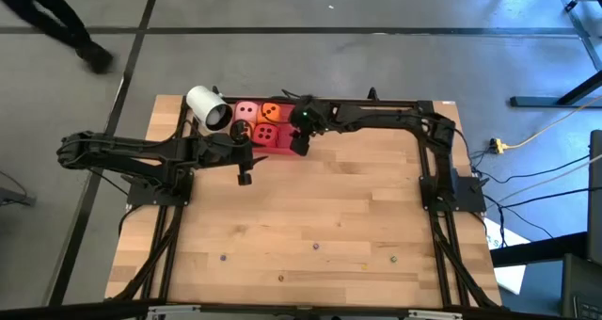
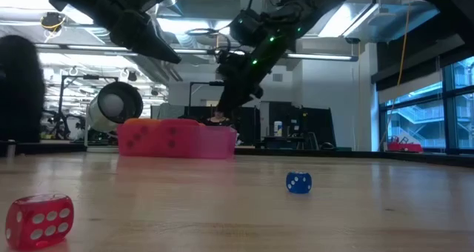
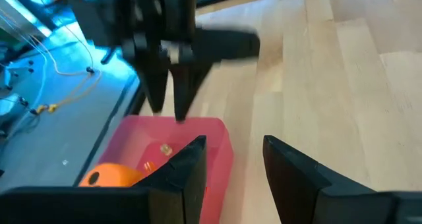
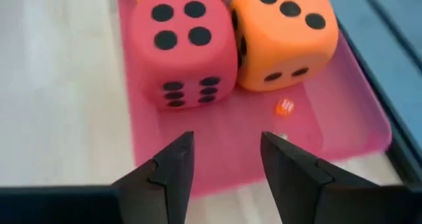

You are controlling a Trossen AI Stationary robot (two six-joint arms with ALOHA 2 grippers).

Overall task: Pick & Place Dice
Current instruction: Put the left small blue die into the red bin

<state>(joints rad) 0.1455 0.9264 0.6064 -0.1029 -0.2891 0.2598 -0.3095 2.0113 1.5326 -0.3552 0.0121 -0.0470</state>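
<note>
Right wrist view shows the red die (image 4: pixel 183 49) and an orange die (image 4: pixel 282 36) touching side by side in the pink tray (image 4: pixel 343 112), and the high view adds a pale pink die (image 1: pixel 247 111) and a second orange die (image 1: pixel 271 110) behind them, all at the worktop's (image 1: pixel 320 216) far edge. Just above the tray's bare end, the right gripper (image 4: pixel 224 165) hangs with its fingers apart, holding nothing. Beside the tray, the left gripper (image 3: pixel 234 168) is also open and empty, near a white cylinder (image 1: pixel 208 108).

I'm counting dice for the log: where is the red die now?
The red die sits in the pink tray at the table's far edge, touching an orange die, with the right pincer open and empty just above the tray.
</note>
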